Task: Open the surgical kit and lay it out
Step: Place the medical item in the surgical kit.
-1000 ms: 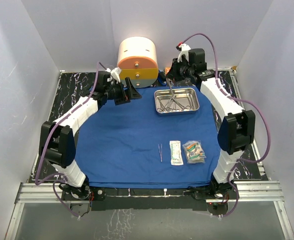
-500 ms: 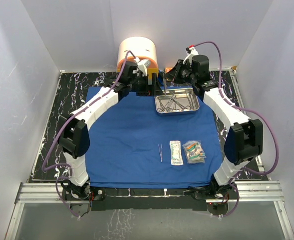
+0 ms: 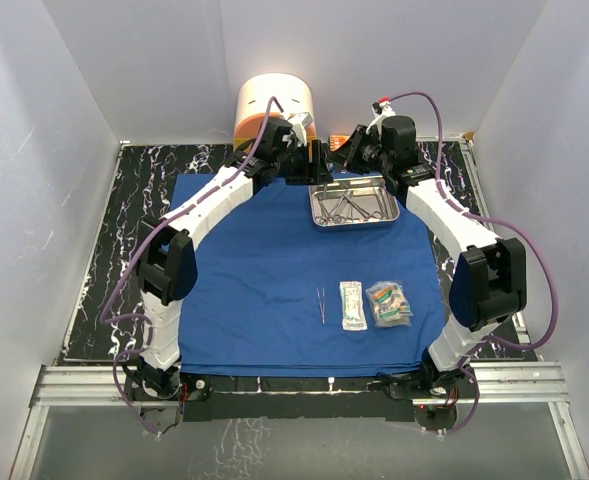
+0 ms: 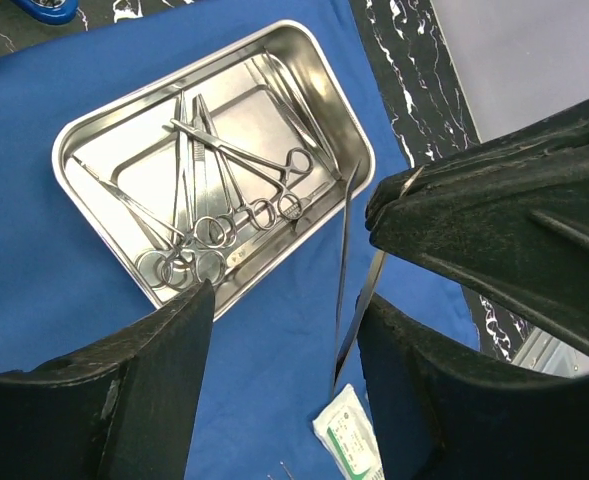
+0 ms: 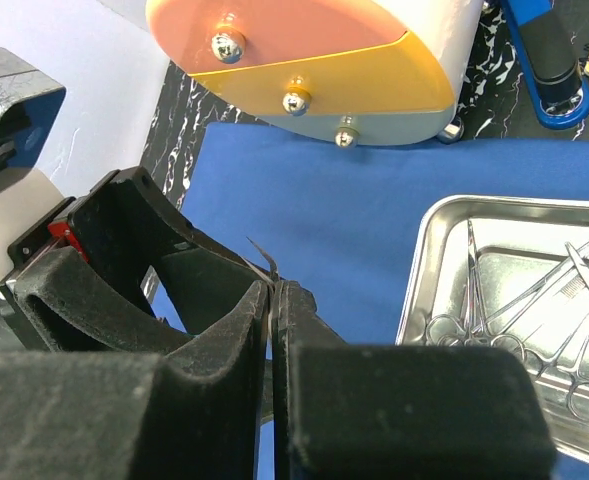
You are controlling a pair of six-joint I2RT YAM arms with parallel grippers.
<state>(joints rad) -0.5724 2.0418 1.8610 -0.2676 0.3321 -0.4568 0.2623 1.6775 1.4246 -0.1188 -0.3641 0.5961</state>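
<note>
Not a word or number here can be read. The nearest thing to print is on the white packet [image 4: 345,441] at the bottom edge of the left wrist view. It carries faint green lines and small marks (blurred, and partly cut off by the frame), and none of them resolves into letters. From above, the second clear packet [image 3: 389,303], lying just beside the white one on the blue cloth [image 3: 254,270], shows patches of orange and green. These may be labels, but they are far too small to tell.
</note>
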